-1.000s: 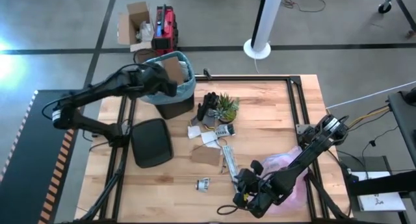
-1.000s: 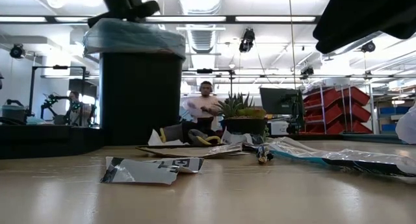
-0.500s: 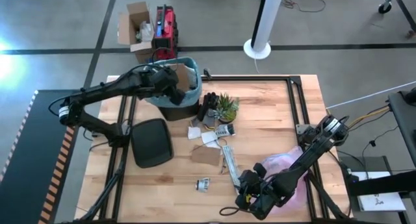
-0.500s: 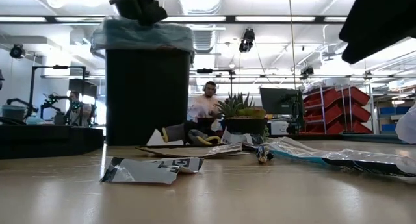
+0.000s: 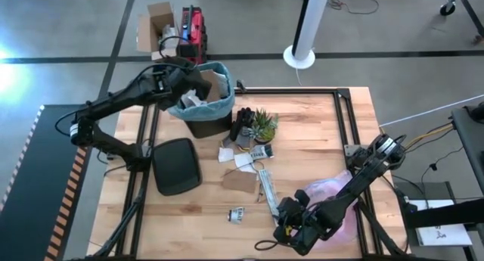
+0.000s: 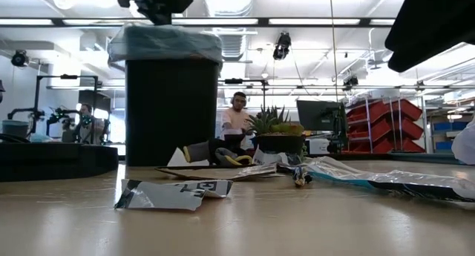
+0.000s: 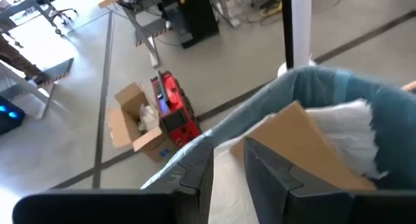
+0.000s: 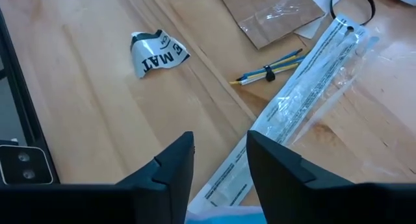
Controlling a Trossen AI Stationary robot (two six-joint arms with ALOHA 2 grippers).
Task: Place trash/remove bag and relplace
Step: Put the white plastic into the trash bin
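The left gripper (image 5: pixel 184 78) hovers over the far-left rim of the black bin (image 5: pixel 206 123), which stands near the table's far edge and is lined with the light blue-teal bag (image 5: pixel 219 102); in the left wrist view its two dark fingers (image 7: pixel 270 169) stand slightly apart with nothing between them, just above the bag's edge. Inside the bin lie a brown cardboard piece (image 7: pixel 305 143) and white crumpled paper (image 7: pixel 351 130), trash already dropped in. More trash sits on the table (image 5: pixel 310 132) around its middle: white paper sheets (image 5: pixel 231 153) beside the small potted plant (image 5: pixel 263 125), a brown paper piece (image 5: pixel 240 181), a long clear plastic wrapper (image 8: pixel 312 94) and a small crumpled printed scrap (image 5: pixel 237 214) toward the near edge. The black bin lid (image 5: pixel 176 166) lies flat near the left edge. The right gripper (image 5: pixel 291 229) hangs low at the near edge, its fingers (image 8: pixel 276 165) parted and empty, just beside a pinkish plastic bag (image 5: pixel 333 189) toward the near right corner.
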